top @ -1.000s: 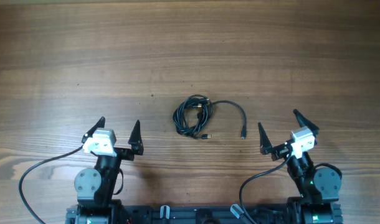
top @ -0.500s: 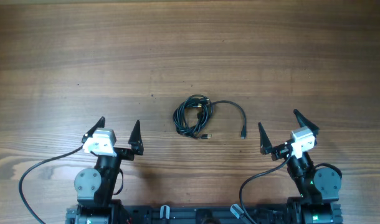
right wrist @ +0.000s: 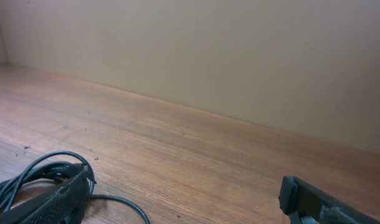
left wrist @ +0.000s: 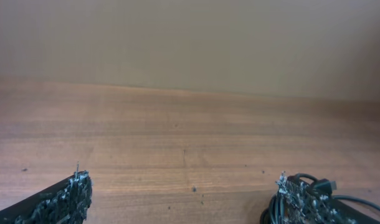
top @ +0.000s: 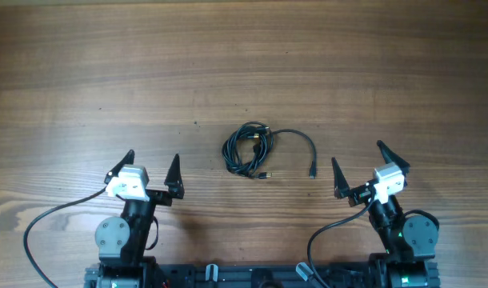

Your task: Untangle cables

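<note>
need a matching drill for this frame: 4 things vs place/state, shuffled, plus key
Things:
1. cable coil
2. loose plug
3. left gripper
4. right gripper

Place or state:
A. open and empty, right of the coil
B. tangled loops, touched by nothing
C. open and empty, left of the coil
D. at the end of a free strand, between the coil and the right gripper

Pairs: 1-B, 2-D, 3-C, 4-A
</note>
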`<state>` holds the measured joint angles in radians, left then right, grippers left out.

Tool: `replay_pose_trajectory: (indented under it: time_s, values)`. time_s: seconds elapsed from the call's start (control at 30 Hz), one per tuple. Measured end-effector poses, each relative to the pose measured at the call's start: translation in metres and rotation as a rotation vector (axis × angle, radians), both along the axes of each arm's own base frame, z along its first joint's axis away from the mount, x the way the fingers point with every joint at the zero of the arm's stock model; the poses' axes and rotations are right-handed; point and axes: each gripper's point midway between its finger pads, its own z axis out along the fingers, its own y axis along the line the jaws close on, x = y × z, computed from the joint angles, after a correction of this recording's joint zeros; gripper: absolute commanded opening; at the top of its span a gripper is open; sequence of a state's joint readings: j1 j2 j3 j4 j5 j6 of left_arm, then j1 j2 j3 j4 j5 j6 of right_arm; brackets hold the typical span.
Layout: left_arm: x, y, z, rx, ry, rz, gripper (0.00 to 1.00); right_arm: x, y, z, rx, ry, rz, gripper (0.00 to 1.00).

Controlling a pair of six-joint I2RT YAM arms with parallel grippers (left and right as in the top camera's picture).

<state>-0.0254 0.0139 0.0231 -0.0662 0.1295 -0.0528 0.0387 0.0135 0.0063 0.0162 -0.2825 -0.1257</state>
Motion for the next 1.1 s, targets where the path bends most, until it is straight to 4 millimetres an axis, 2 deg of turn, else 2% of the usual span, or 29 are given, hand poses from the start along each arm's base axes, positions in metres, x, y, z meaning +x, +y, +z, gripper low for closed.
replay_pose_trajectory:
  time_s: [0.13,0.3,0.37,0.6,0.77,0.87,0.97,1.1]
  values:
    - [0.0,0.0,0.0,-0.002,-0.001,0.0,1.0,0.0,0.0,0.0,0.026,0.01,0.001,1.0]
    - [0.0,0.0,0.002,-0.005,-0.004,0.0,1.0,0.001,0.001,-0.015,0.037,0.082,0.004,1.0]
    - [-0.001,0.0,0.007,-0.005,-0.01,0.0,1.0,0.002,0.003,-0.014,0.039,0.101,0.015,1.0]
    - [-0.009,0.0,0.026,-0.005,0.006,0.0,1.0,0.007,0.012,0.02,0.054,0.136,0.067,1.0]
    - [-0.019,0.0,0.037,-0.004,0.055,0.0,1.0,0.022,0.024,0.045,0.08,0.246,0.137,1.0]
    - [-0.023,0.001,0.041,-0.003,0.093,0.001,1.0,0.03,0.032,0.053,0.096,0.35,0.183,1.0]
    - [-0.021,0.001,0.045,-0.001,0.158,0.001,1.0,0.036,0.038,0.061,0.111,0.405,0.214,1.0]
    - [-0.01,-0.001,0.045,0.002,0.318,-0.006,1.0,0.044,0.047,0.073,0.14,0.565,0.26,1.0]
